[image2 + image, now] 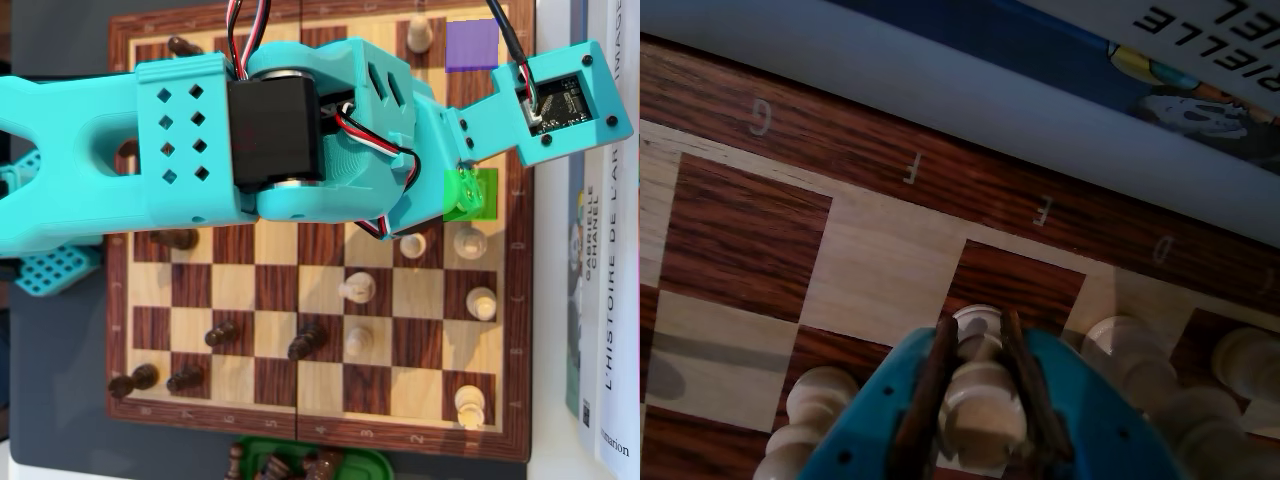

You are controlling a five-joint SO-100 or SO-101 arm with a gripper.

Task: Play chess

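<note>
In the wrist view my turquoise gripper (980, 332) comes in from the bottom edge. Its brown-lined jaws sit tight on both sides of a white chess piece (980, 405) near the F and E files of the wooden chessboard (870, 270). A white pawn (815, 395) stands to its left and another white piece (1120, 345) to its right. In the overhead view the arm (300, 130) covers the upper board (300, 270) and hides the held piece. A green marked square (478, 200) and a purple marked square (470, 45) lie at the board's right side.
Overhead, white pieces (358, 289) and dark pieces (222, 333) are spread over the lower half of the board. A green tray (370, 462) with dark pieces sits below the board. Books (600, 300) lie along the right edge; they also show in the wrist view (1200, 110).
</note>
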